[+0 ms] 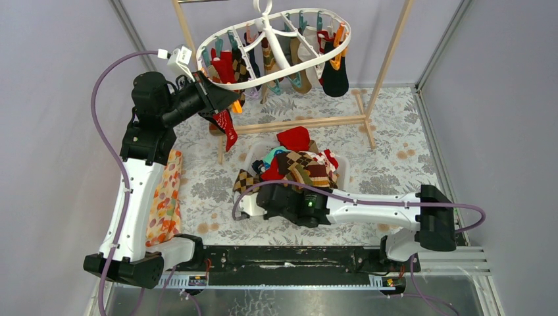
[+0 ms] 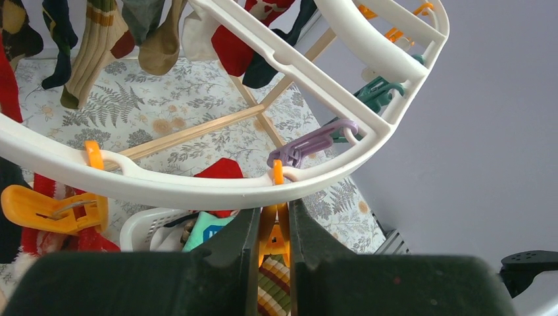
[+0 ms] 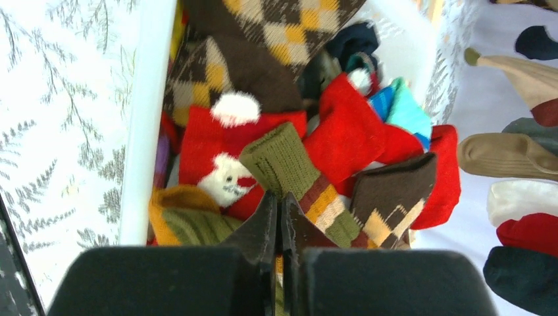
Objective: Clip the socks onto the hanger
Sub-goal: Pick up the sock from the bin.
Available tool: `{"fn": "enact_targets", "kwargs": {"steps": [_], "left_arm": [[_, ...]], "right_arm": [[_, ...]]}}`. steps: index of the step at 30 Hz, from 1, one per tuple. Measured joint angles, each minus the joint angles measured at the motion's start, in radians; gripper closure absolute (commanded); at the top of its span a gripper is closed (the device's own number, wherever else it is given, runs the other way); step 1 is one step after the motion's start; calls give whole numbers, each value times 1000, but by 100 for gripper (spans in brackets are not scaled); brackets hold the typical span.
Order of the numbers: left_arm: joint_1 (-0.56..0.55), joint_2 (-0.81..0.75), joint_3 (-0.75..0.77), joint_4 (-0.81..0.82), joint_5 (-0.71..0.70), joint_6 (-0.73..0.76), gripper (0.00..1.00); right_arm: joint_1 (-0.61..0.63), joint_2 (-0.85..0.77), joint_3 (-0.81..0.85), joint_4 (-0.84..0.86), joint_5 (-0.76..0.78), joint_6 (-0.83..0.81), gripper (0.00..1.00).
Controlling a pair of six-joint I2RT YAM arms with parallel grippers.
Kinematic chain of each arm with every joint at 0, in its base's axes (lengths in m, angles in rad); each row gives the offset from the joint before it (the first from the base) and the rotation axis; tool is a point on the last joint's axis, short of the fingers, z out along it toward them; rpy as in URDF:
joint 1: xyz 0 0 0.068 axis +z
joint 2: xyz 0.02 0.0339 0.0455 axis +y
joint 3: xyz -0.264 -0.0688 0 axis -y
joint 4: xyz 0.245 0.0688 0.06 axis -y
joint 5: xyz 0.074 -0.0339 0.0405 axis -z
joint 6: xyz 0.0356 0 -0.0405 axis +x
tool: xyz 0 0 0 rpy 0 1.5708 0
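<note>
Left gripper up at the hanger, right gripper down among the socks.
From above: clipped socks dangle from the white ring beyond the left fingers, and the loose heap fills the basket around the right ones. Left wrist: fingers clamped on an orange clip hanging just under the rim. Right wrist: fingers pressed together, tips at an olive striped sock, with red and argyle ones either side; whether cloth is pinched, I can't tell. They look soft, light and floppy. I'd take one by the cuff, so the toe hangs free.
</note>
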Motion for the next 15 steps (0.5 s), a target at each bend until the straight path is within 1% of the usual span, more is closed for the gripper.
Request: {"fn": "enact_targets", "kwargs": {"steps": [3,6,9,13,15], "left_arm": [[0,0,0,-2,1,0,100],[0,0,0,-5,2,0,100],[0,0,0,-5,3,0,100],[0,0,0,-5,7,0,100],[0,0,0,-5,10,0,100]], "right_arm": [[-7,-21,5,57,-16,49,100],[-33,-85,5,116,-60,125,100],[-86,-189,5,199,-100,224,100],[-159,-357,-21,376,-161,393,100],[-192,-413,-42,439,-203,475,100]]}}
